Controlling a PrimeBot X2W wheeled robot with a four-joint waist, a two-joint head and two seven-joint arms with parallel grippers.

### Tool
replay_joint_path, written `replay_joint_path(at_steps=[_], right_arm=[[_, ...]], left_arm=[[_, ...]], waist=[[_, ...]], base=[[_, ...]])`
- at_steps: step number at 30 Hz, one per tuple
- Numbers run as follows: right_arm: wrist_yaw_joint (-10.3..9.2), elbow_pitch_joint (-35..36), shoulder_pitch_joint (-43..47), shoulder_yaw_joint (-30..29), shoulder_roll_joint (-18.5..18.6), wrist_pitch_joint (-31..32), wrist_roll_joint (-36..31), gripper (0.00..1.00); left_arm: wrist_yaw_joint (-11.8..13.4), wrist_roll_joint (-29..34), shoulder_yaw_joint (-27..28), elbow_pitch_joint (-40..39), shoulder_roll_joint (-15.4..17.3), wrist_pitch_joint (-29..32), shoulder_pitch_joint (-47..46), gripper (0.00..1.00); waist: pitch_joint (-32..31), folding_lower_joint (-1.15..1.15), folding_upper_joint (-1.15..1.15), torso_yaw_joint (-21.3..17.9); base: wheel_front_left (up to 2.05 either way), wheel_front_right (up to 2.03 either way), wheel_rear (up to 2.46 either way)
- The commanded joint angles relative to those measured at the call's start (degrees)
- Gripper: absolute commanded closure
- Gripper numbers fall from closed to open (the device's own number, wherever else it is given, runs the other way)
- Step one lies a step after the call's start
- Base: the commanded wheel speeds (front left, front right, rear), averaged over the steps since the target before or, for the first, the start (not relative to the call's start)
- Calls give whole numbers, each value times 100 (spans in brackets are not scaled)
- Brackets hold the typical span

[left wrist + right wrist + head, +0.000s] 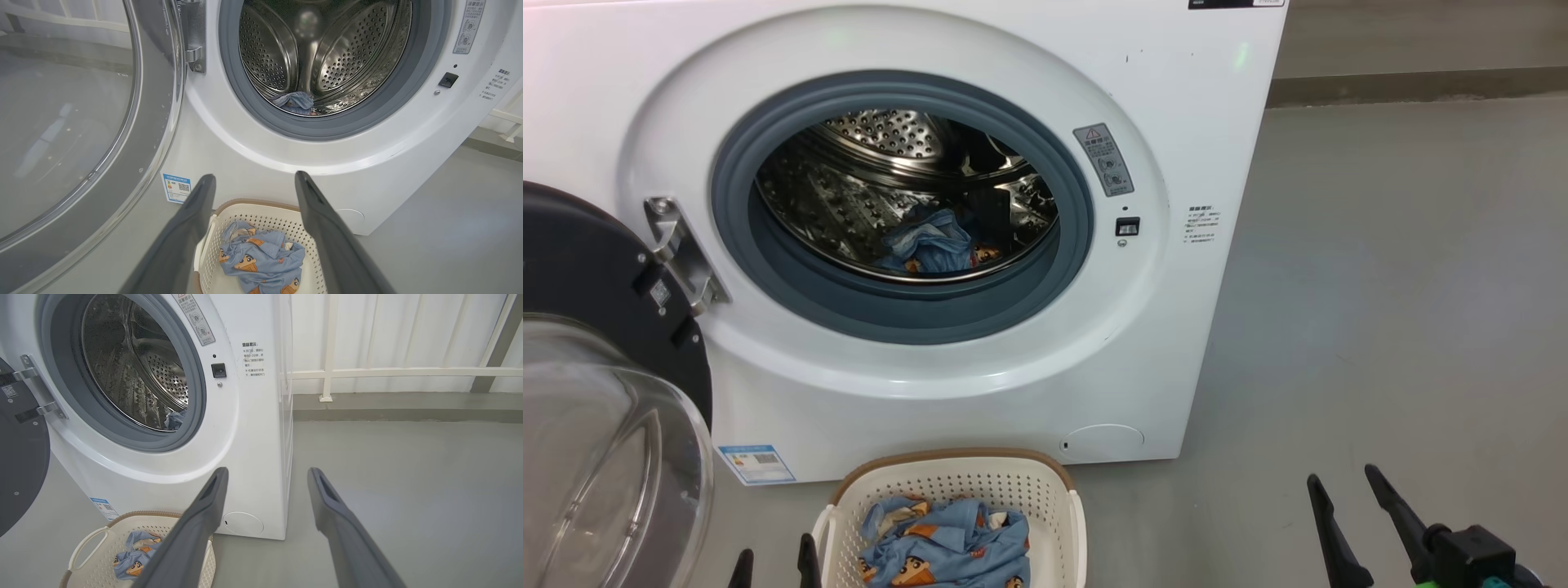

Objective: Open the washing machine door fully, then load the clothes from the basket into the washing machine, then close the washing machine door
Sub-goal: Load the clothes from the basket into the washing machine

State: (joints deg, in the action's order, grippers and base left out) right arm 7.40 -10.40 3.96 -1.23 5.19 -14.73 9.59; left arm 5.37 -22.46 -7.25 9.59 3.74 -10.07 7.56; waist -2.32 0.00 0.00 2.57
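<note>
Left gripper [774, 562]: at the very bottom, just left of the basket. Only the two tips peek in from the head view, but its own wrist view shows the fingers well apart and holding nothing.
Right gripper [1343, 478]: low over the bare floor [1380, 286], well to the right of the basket, fingers spread and empty.
Basket [1049, 498]: on the floor just in front of the washer, its near end cut off.
Clothes [947, 543]: a crumpled blue heap inside the basket (how many pieces, I cannot tell).
Washing machine door [596, 269]: stands wide open to the left on its hinge [682, 249], with the glass bowl cut off at the left and bottom.
Washing machine [1201, 122]: its top is cut off and its mouth is open.
Drum [866, 188]: a blue garment [931, 241] lies at the bottom, partly hidden behind the lip of the gasket [907, 318].
</note>
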Motion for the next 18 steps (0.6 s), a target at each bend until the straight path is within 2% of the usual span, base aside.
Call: replay_joint_path(at_steps=[1, 18], right_arm=[[9, 81, 35, 125, 92, -27, -78, 0], [9, -70, 123, 116, 144, -27, -92, 0]], left_arm=[[47, -12, 158, -189, 111, 28, -65, 0], [123, -51, 101, -379, 162, 105, 92, 0]], waist=[[-16, 0, 0, 2], [10, 0, 0, -48]], base=[[0, 0, 0], [0, 0, 0]])
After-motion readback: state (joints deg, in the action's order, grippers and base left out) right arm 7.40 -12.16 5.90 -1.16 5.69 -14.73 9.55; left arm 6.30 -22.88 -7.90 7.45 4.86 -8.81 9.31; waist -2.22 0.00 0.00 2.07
